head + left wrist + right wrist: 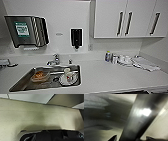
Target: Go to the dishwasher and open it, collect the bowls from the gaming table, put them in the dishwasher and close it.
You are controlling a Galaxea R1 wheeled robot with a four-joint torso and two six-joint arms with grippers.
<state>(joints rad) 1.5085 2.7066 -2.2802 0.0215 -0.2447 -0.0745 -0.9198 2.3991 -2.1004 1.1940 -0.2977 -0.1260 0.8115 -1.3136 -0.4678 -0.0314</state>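
Nearest, a shiny dark stainless-steel band, probably the dishwasher's door edge, runs lengthwise straight away from the right pincer; spread or pressed together, I cannot tell. Farther off lies the white surface with its steel sink.

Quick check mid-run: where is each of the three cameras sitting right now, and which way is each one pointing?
Head view: high on the robot, looking forward and down at a white counter, a steel sink with dishes, and wall cupboards.
Left wrist view: on the left arm, facing a pale speckled floor; dark robot parts along one edge.
Right wrist view: on the right arm, close against a shiny steel surface; two dark fingertips show.
Shared: both wrist views catch pale speckled flooring.
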